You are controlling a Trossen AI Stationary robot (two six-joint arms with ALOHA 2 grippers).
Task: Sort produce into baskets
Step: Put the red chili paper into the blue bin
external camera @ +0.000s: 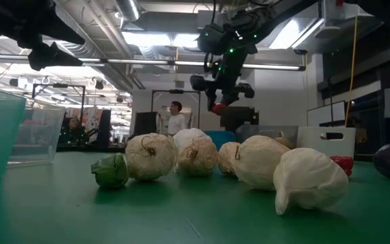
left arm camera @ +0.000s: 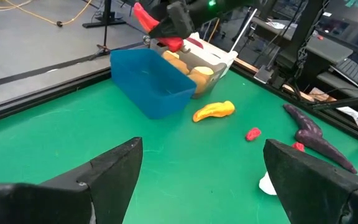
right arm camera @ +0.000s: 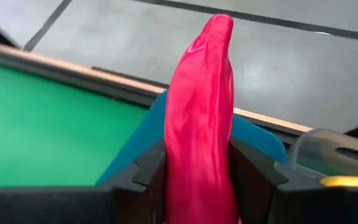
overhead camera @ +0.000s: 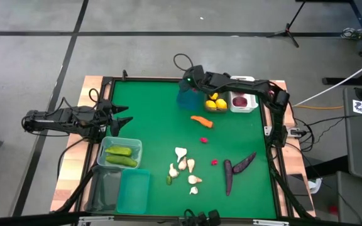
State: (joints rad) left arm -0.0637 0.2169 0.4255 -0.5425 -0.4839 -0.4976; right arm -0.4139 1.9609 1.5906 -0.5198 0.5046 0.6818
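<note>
Green table: upper centre of the high view, right gripper [right arm camera: 197, 177] pinches the pink pepper [right arm camera: 201, 118] over the blue basket [overhead camera: 188, 98]. It looks light, smooth, slippery; mid-body grip suits. Left gripper [left arm camera: 197, 171] waits open.

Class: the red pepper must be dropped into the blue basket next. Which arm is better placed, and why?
Right. The right gripper holds the red pepper in its jaws, above the blue basket. The left gripper waits open at the table's left edge, near the cucumbers.
</note>
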